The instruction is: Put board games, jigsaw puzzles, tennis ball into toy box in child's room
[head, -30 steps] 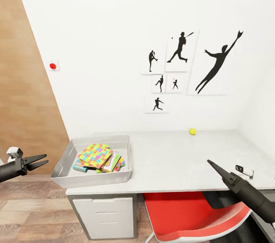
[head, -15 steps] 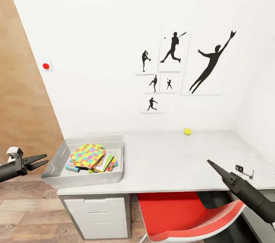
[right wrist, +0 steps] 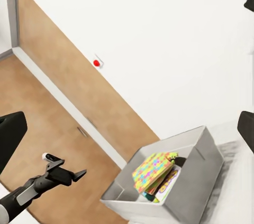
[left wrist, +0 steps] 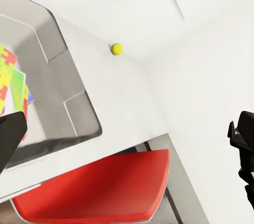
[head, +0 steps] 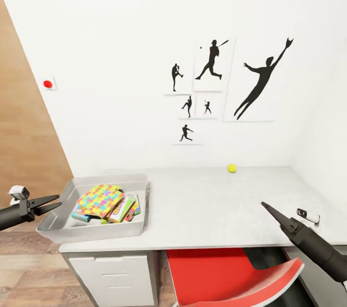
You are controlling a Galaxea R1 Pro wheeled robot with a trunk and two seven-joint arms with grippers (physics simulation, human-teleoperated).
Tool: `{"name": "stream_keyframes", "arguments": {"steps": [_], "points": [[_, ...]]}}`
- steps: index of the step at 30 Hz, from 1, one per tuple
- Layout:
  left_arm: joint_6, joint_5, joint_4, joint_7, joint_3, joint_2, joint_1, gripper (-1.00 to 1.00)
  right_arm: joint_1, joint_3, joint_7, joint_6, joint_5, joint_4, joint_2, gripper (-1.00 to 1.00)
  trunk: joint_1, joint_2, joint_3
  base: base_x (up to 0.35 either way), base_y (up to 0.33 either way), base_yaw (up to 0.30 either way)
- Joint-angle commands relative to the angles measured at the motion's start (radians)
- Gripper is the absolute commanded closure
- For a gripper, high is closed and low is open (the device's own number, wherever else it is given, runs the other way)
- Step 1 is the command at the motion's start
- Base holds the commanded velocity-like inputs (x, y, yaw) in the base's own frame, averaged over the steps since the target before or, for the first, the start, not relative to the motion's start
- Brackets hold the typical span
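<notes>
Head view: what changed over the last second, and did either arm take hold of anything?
Only the camera moved: the whole scene slid left in the picture, so the view turned right. The toy box, the jigsaw puzzle on top of its pile and the tennis ball kept their places on the table. The left gripper stayed open and so did the right gripper; neither took hold of or released anything.

1. White walls (head: pixel 120 32) meet in a corner, hung with black baseball-player silhouette pictures (head: pixel 226 85).
2. A wooden door (head: pixel 24 143) (a red wall button (head: pixel 47 84) beside it) stands at the left.
3. A red chair (head: pixel 226 273) sits on wood-plank floor (head: pixel 29 273).
</notes>
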Motion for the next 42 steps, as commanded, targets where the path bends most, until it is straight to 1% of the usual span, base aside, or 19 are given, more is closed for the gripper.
{"name": "stream_keyframes", "arguments": {"steps": [1, 17, 24, 42], "points": [[0.011, -0.001, 0.000, -0.004, 0.000, 0.000, -0.001, -1.00, -0.001, 0.000, 0.000, 0.007, -0.005, 0.000, 0.000, -1.00, 0.001, -0.002, -0.002, 0.057, -0.066, 0.000], [0.011, -0.001, 0.000, -0.004, 0.000, -0.001, -0.001, -1.00, -0.001, 0.000, 0.000, 0.007, -0.005, 0.000, 0.000, -1.00, 0.001, -0.002, -0.002, 0.048, -0.089, 0.000], [0.011, -0.001, 0.000, -0.004, 0.000, 0.000, -0.001, -1.00, -0.001, 0.000, 0.000, 0.007, -0.006, 0.000, 0.000, -1.00, 0.001, -0.002, -0.002, 0.006, -0.175, 0.000], [0.011, -0.001, 0.000, -0.004, 0.000, -0.001, -0.001, -1.00, -0.001, 0.000, 0.000, 0.007, -0.006, 0.000, 0.000, -1.00, 0.001, -0.002, -0.002, 0.055, -0.069, 0.000]]}}
